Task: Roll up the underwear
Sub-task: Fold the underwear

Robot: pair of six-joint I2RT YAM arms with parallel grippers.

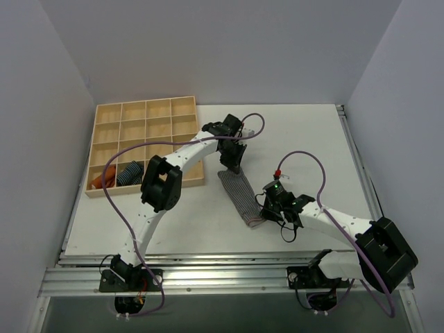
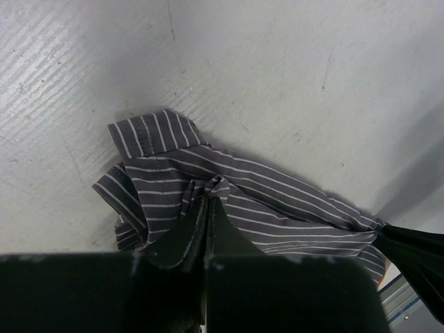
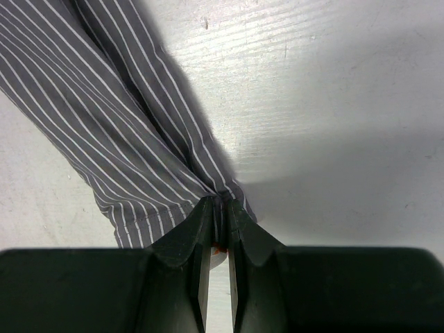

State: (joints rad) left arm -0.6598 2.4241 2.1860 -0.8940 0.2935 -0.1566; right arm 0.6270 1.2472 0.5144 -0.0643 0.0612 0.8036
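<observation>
the underwear (image 1: 239, 195) lies on the table (image 1: 312, 139) as a long folded strip, stretched between the two arms, near the wooden tray (image 1: 146, 103). the left gripper (image 2: 208, 202) is closed on the far end, with a small pucker of striped cloth nipped at its tips. the right gripper (image 3: 220, 203) is closed on the near end, cloth gathered between its jaws. this looks like the start of the rolling step: both ends are pinched and no roll is formed yet. next, one end likely has to turn over onto the strip while the other holds it taut.
</observation>
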